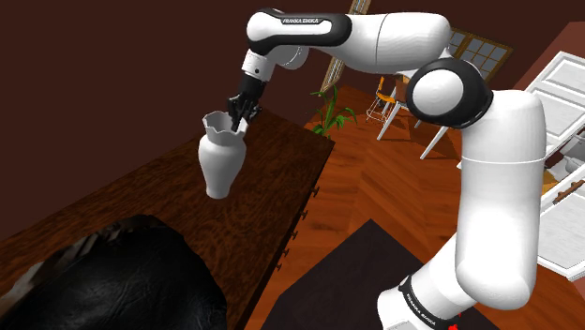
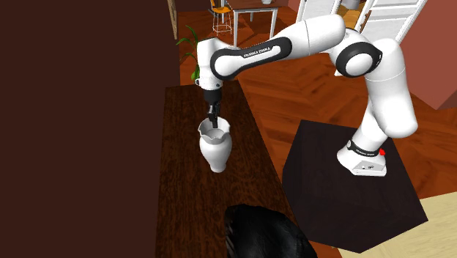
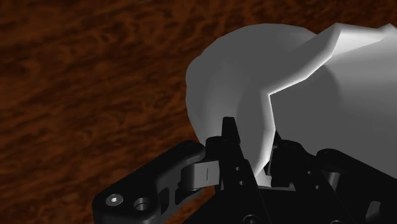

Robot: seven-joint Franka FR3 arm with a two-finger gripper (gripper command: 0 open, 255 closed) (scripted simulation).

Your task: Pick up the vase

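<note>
A white vase (image 1: 219,157) with a wavy flared rim stands upright on the dark wooden table (image 1: 141,202). In the second exterior view the vase (image 2: 216,146) sits mid-table. My black gripper (image 1: 237,118) reaches down from above and is shut on the vase's rim, one finger inside the mouth and one outside. In the wrist view the fingers (image 3: 232,149) clasp the thin rim wall of the vase (image 3: 254,89) between them, with the wood grain below. The gripper (image 2: 212,117) hangs straight over the vase's mouth.
A large black rounded object (image 1: 112,281) lies on the table's near end. The arm's dark stand (image 2: 351,183) rests on the wood floor beside the table. A green plant (image 1: 330,114), chairs (image 1: 389,98) and white doors (image 1: 562,103) stand farther off.
</note>
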